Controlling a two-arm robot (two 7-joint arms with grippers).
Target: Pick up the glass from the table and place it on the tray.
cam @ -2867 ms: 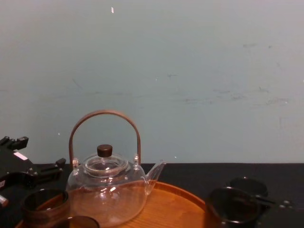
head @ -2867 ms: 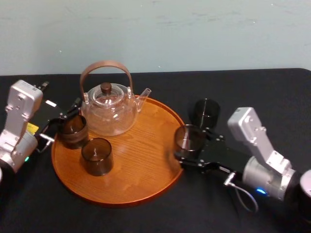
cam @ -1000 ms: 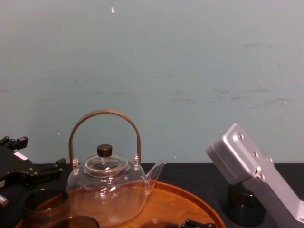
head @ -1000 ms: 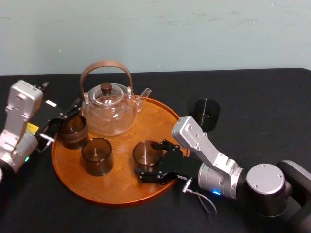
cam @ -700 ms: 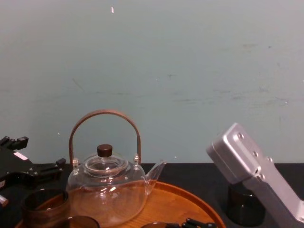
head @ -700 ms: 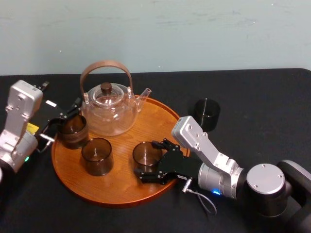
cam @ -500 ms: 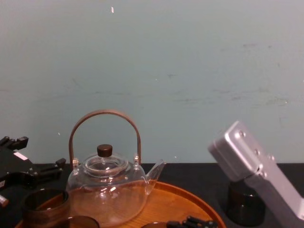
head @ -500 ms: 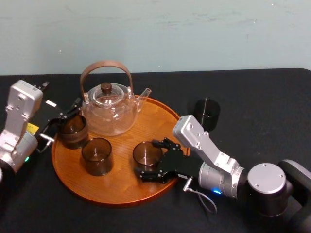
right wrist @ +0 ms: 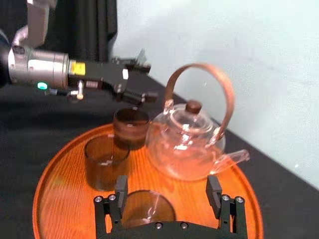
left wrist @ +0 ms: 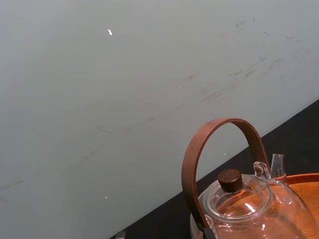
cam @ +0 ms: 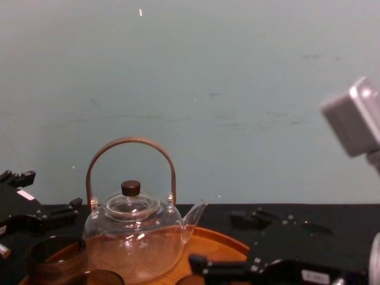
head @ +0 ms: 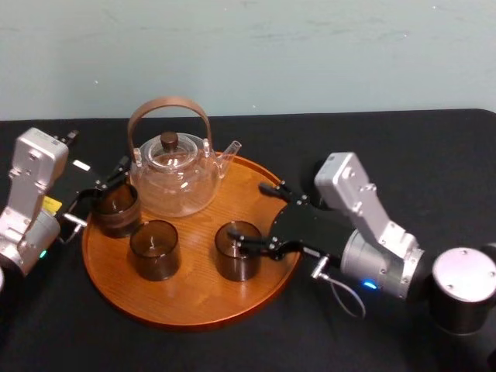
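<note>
The smoky cylindrical glass [head: 236,249] stands upright on the round wooden tray [head: 186,298] (low raised rim), front right. The right gripper [head: 254,215] is spread wide above and beside it, gripping nothing. Behind stands a clear, bulbous teapot [head: 174,186] with an arched brown handle. The left gripper [head: 99,188] rests at the tray's left edge.

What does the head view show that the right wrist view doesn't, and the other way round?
Head view: the right arm's silver forearm and the tray's near rim. Right wrist view: a dark curtain behind the left arm. Both: the glass teapot, the right gripper with jaws open by the right-hand glass, the middle glass, and the left gripper at the left-hand glass.
</note>
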